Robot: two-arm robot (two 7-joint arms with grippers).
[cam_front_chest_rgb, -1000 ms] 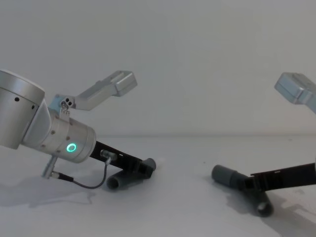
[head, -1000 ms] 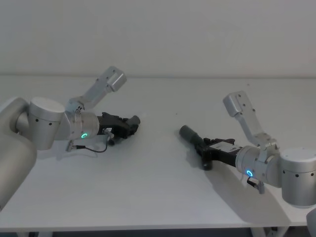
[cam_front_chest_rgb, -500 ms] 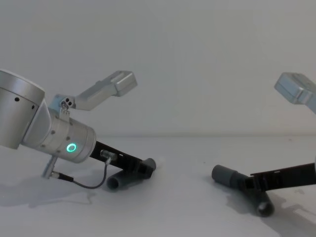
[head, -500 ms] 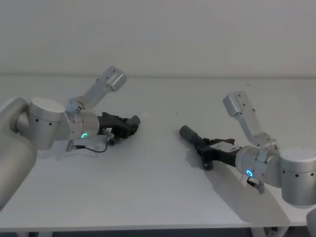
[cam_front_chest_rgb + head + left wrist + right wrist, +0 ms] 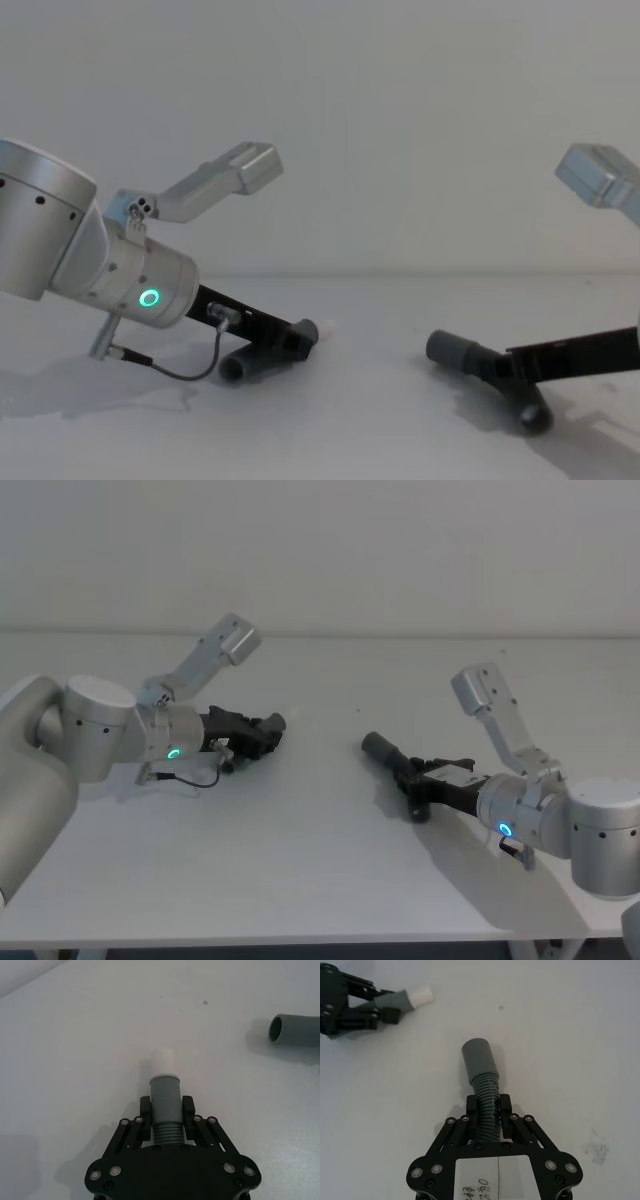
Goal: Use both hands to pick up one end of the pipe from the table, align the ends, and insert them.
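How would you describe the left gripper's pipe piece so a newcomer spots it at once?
On the white table, go to the robot's left side, where the left gripper clamps a grey pipe piece. Unlike the other piece, it ends in a short white stub.

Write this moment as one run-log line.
left gripper: shut on stub piece | right gripper: shut on socket piece | pieces apart, not inserted

Handwritten white label [image 5: 495, 1176] on right gripper [image 5: 489, 1109], not legible

Head camera high, tilted down at the table [image 5: 320, 880], chest camera low, wrist cameras close, facing each other, sharing the white-tipped pipe [image 5: 402, 999], 10 o'clock from the right.
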